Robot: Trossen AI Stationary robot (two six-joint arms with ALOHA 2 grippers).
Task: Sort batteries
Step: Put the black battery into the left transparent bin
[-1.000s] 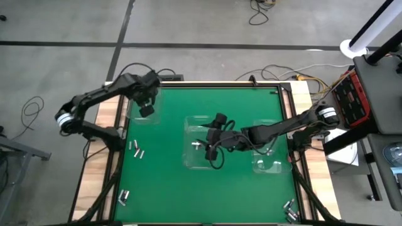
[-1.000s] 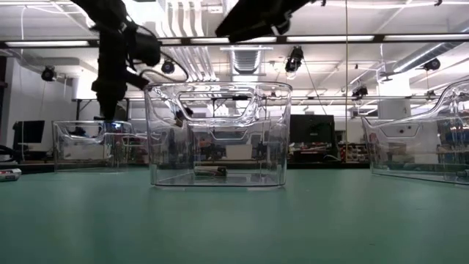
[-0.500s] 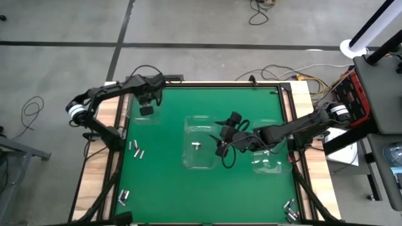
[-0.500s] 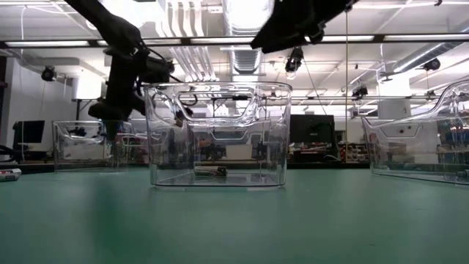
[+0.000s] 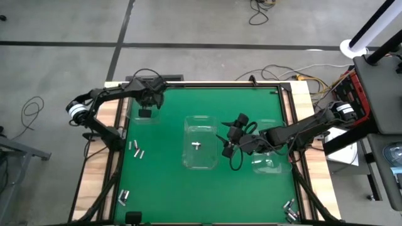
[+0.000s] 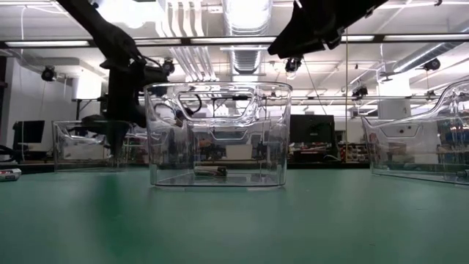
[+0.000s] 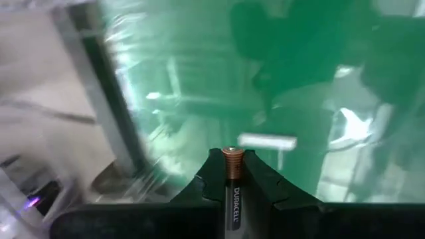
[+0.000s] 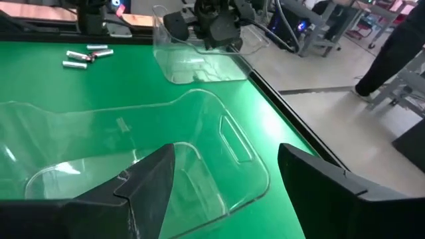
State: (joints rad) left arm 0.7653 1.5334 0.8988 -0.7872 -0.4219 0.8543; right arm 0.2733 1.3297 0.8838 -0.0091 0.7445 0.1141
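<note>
My left gripper [image 5: 145,113] hangs over the clear left bin [image 5: 139,119] at the table's far left, shut on a black battery [image 7: 232,199]. A silvery battery [image 7: 267,141] lies on that bin's floor below it. My right gripper [image 5: 227,144] stands open and empty between the middle bin [image 5: 201,154] and the right bin [image 5: 271,164]. In the right wrist view its fingers [image 8: 151,180] are wide apart. One battery [image 5: 196,145] lies in the middle bin. Loose batteries [image 5: 135,149] lie on the green mat near the left edge. My left gripper pinches the battery between its two fingers, and the battery lies along them. Its copper-coloured end [image 7: 230,157] sticks out past the fingertips. The fingers point down from above, and the battery is lifted clear of the bin's floor.
More loose batteries lie at the near left [image 5: 124,198] and the near right corner [image 5: 290,210]. All three clear bins stand on the green mat [image 5: 169,188]. A raised frame edges the table. Cables lie on the floor beyond the far edge.
My right gripper has drawn back from over the middle bin toward the table's right edge, into the gap beside the right bin. My left gripper has come lower over the left bin, with its arm swung toward the far edge.
</note>
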